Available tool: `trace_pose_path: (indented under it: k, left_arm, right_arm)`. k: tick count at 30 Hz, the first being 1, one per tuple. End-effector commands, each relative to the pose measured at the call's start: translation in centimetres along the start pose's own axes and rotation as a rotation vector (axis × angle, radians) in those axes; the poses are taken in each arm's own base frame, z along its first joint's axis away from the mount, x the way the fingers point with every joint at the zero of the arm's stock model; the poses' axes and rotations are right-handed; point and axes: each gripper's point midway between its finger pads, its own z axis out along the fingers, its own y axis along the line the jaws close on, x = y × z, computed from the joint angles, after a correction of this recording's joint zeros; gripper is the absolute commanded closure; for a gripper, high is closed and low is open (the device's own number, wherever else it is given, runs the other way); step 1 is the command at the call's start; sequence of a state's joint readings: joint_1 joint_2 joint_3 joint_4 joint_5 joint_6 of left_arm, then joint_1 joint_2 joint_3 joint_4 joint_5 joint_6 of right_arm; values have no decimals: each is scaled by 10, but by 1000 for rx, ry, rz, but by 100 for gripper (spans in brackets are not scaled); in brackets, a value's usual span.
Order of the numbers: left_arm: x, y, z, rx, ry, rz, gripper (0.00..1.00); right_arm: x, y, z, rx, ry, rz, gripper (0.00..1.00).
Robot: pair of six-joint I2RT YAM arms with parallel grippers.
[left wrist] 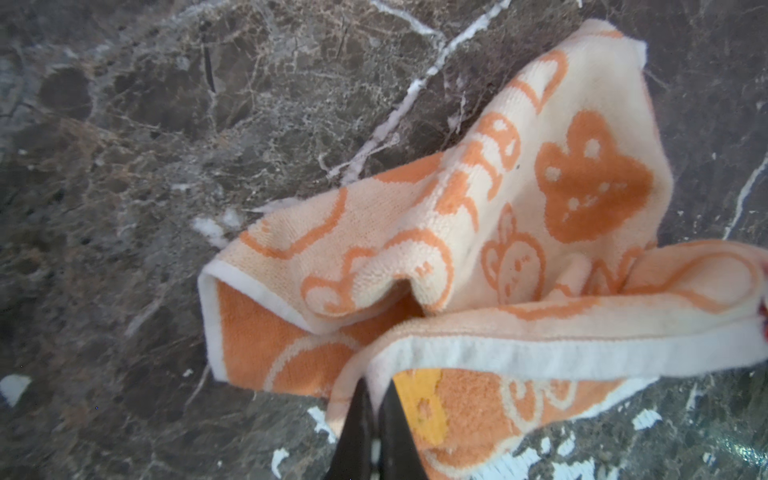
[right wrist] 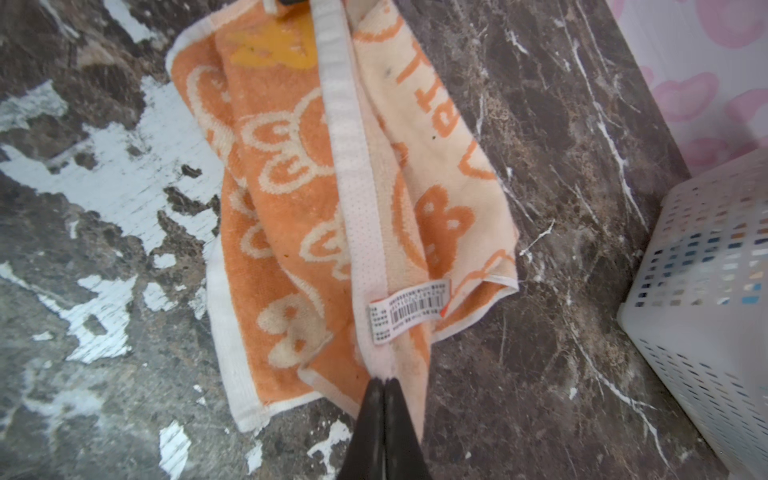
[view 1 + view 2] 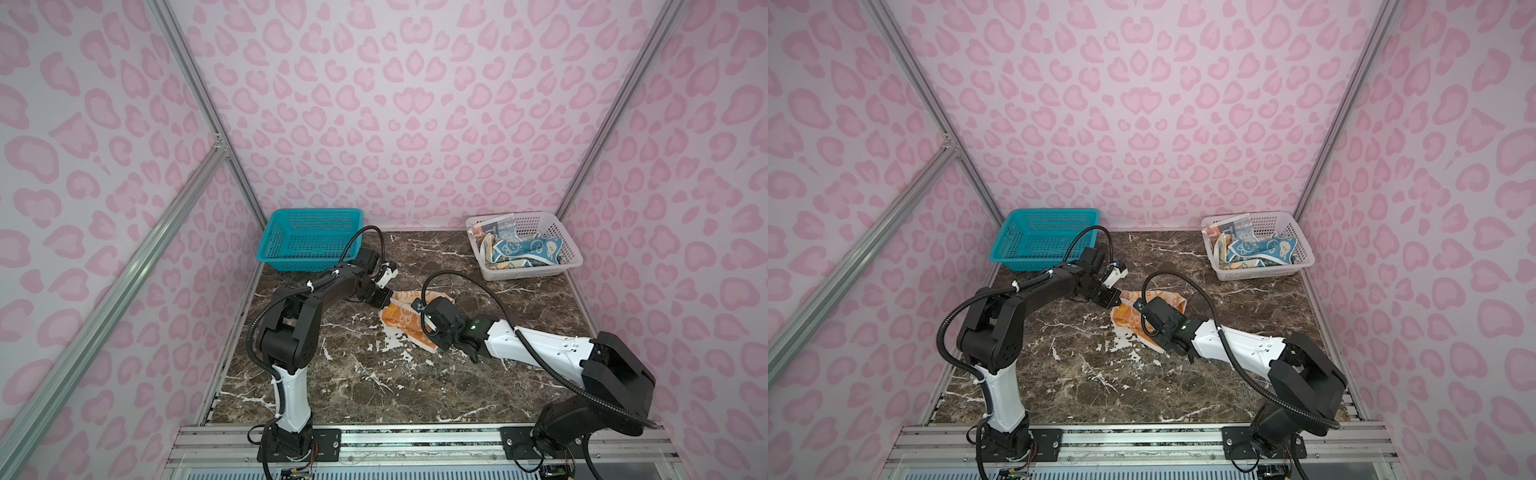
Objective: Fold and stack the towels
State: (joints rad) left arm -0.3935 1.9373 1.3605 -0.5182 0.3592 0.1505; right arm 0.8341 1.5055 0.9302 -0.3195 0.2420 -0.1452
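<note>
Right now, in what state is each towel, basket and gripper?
orange towel: crumpled, held at two edges.
left gripper: shut on orange towel.
right gripper: shut on orange towel.
blue towel: crumpled in white basket.
lettered towel: crumpled in white basket.
teal basket: upright, empty.

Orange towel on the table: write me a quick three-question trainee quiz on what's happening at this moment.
1. True or false: the left gripper and the right gripper are both shut on the orange towel.
2. The blue towel is: A) held by the left gripper; B) in the white basket; C) under the orange towel.
3. Fill in: near the right gripper, the orange towel's hem carries a barcode ____.
Key: 1 true; 2 B; 3 label.
</note>
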Motion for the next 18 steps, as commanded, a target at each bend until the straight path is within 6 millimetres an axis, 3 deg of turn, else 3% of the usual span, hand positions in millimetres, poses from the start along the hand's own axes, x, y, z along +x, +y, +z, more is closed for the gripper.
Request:
trace_pose_path:
  k: [1,10,14,18]
  left_arm:
    - [-17,-7,-19,11,-72,22,97]
    - [-50,-28,-78,2,-233,112,97]
    - [-51,-34,-87,13,-247,134,97]
    - [-44,-36,-77,41,-222,126,97]
  right_arm:
    - [-6,-7,-6,-80,-40,73,100]
    - [-29,-51,-30,-243,-159,259,100]
    - [-23,-45,-26,-338,-106,251,100]
    - [-8,-26,-6,-437,4,247,100]
